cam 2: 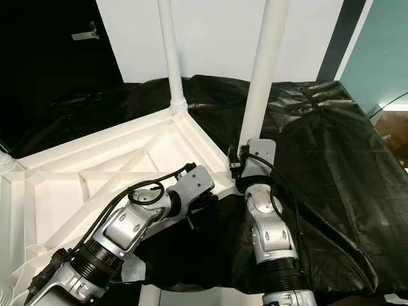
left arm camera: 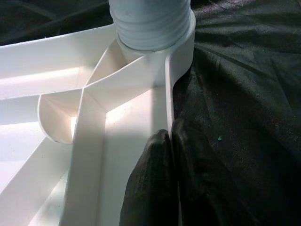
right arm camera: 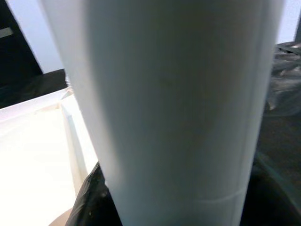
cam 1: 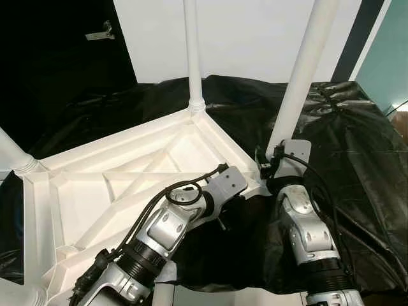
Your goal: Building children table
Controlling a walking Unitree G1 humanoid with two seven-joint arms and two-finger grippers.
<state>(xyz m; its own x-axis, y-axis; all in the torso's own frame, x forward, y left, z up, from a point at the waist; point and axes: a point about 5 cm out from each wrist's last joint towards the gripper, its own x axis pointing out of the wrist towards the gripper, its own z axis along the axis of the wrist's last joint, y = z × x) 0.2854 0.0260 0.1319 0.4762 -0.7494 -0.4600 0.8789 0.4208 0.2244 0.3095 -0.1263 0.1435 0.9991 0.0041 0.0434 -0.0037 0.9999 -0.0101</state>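
An upturned white plastic table [cam 1: 95, 191] lies on a black sheet, ribs facing up. Upright white legs stand in its corners: one at the far corner [cam 1: 193, 51], one at the right corner [cam 1: 299, 70], and a third at the left [cam 1: 13, 153]. My left gripper [left arm camera: 171, 134] is shut on the table's rim wall, just short of the right leg's threaded base [left arm camera: 153, 23]. My right gripper [cam 1: 271, 167] sits at the foot of the right leg [right arm camera: 178, 108], its black fingers [right arm camera: 89, 202] closed on either side of it.
The black sheet [cam 1: 357, 140] covers the surface around the table, wrinkled on the right. A black door stands at the back left, a white wall behind and a teal wall [cam 1: 392, 57] at the right. A brown item [cam 1: 401, 121] shows at the right edge.
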